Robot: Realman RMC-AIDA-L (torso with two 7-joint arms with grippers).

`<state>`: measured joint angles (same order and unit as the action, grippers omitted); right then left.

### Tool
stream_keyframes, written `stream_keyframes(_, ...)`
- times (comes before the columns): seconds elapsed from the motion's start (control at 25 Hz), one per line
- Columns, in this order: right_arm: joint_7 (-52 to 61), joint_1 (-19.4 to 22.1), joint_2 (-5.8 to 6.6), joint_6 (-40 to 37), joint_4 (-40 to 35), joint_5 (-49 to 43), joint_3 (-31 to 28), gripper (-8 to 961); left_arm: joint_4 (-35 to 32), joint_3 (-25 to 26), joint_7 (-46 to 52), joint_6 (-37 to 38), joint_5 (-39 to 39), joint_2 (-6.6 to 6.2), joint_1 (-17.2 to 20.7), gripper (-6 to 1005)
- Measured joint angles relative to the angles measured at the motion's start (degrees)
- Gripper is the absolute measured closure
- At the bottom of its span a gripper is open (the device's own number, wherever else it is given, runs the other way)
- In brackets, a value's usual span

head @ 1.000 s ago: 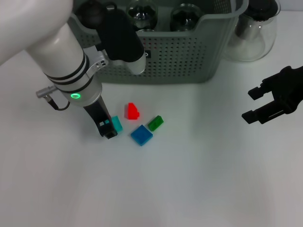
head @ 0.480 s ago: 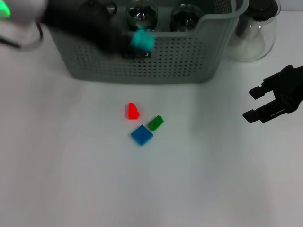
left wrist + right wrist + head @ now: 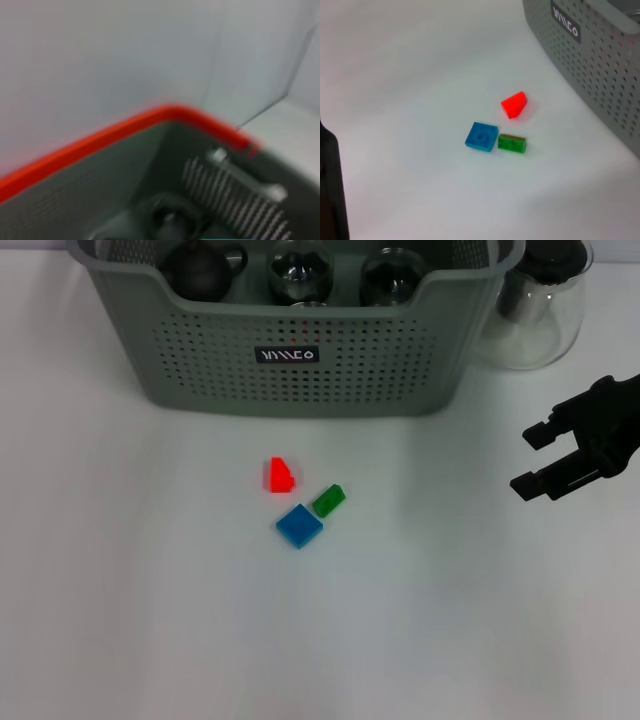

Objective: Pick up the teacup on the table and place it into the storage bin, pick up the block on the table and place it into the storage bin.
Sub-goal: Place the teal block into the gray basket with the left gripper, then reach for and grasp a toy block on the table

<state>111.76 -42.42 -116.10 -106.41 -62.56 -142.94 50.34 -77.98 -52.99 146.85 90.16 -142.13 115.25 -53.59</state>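
Judging the block step to be in hand: we see a red wedge block [image 3: 279,474], a green brick [image 3: 328,500] and a blue square plate [image 3: 299,525] mid-frame below the grey-green perforated storage bin [image 3: 300,380], which fills the upper frame. The black right gripper [image 3: 553,460] hangs at the right edge, spread and empty; the left gripper is out of sight, and next we need it to release the teal block it holds.

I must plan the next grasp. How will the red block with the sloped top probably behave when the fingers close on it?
The red block looks like small hard plastic, so probably stiff and light. Its top slopes, so fingers closing on that face may slip; the flat sides seem safer. It stands apart from the blue block and green block, so neither should be disturbed.
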Motion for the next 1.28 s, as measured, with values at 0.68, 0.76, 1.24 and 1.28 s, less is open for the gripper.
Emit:
stream_keyframes(0.68, 0.92, -0.65, -0.26, -0.05, -0.44, -0.15, 1.51, 146, 10.78, -3.51, -0.15, -9.7, -10.62, 2.05, -4.44, 464)
stream_keyframes(0.76, 0.92, -0.56, -0.26, -0.11, -0.67, -0.15, 1.52, 146, 10.78, -3.44, -0.19, -9.76, -10.64, 2.05, -4.43, 457)
stream_keyframes(1.24, 0.39, 0.12, -0.06, -0.27, -0.74, -0.14, 1.52, 146, 1.18, 3.35, -2.34, -5.01, -3.55, 1.38, -2.23, 282)
stream_keyframes(1.28, 0.39, 0.12, -0.05, -0.23, -0.74, -0.15, 1.52, 146, 0.0, 3.79, -2.7, -4.35, -2.23, 1.39, -1.74, 282)
